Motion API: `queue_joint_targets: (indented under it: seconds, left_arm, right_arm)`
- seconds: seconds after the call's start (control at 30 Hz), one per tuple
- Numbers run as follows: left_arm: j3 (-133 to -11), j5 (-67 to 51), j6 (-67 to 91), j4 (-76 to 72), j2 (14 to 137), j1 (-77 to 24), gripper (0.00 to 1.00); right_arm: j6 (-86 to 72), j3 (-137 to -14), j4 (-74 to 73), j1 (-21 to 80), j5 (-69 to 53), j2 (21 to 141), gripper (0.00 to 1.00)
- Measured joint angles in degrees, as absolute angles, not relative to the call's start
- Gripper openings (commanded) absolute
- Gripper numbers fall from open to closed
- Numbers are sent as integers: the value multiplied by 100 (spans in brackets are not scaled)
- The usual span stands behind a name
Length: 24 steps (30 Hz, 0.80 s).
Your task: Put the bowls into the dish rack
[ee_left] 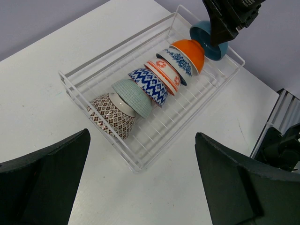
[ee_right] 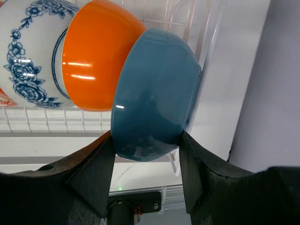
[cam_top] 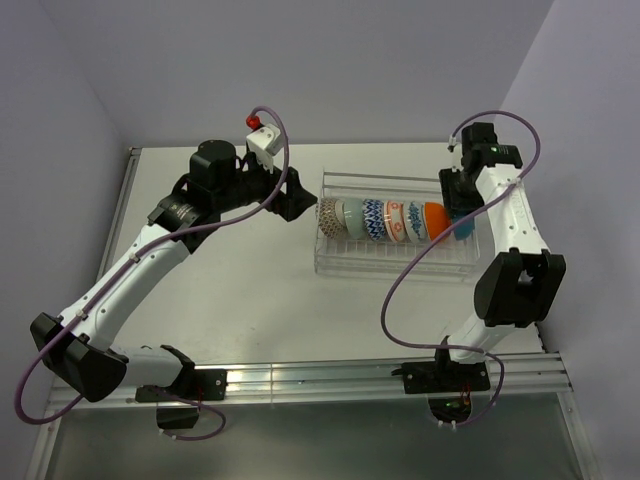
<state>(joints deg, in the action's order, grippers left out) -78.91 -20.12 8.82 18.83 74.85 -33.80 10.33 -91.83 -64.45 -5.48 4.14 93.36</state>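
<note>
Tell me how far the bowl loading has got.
Done: six small ceramic bowls stand in a row in the clear wire dish rack. In hand: the right claw grips the teal blue bowl at the rack's end. Left: seating and releasing it.

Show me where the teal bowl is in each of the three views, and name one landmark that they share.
Top external: teal bowl at the right end of the row in the rack.
Left wrist: upper right, partly hidden by the right gripper.
Right wrist: centre, held in that gripper.
Shared landmark: the orange bowl beside it.
</note>
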Motion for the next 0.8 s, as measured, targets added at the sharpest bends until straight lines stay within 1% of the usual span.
queue_joint_targets:
  seconds: [0.27, 0.8]
  left_arm:
    - [-7891, -2012, 880, 1907, 7485, -3363, 99]
    - [-7885, -2056, 882, 1966, 7487, -3301, 100]
  right_arm:
    - [1009, -9115, -6263, -458, 661, 9470, 0]
    - [1009, -8761, -5948, -381, 773, 9692, 0]
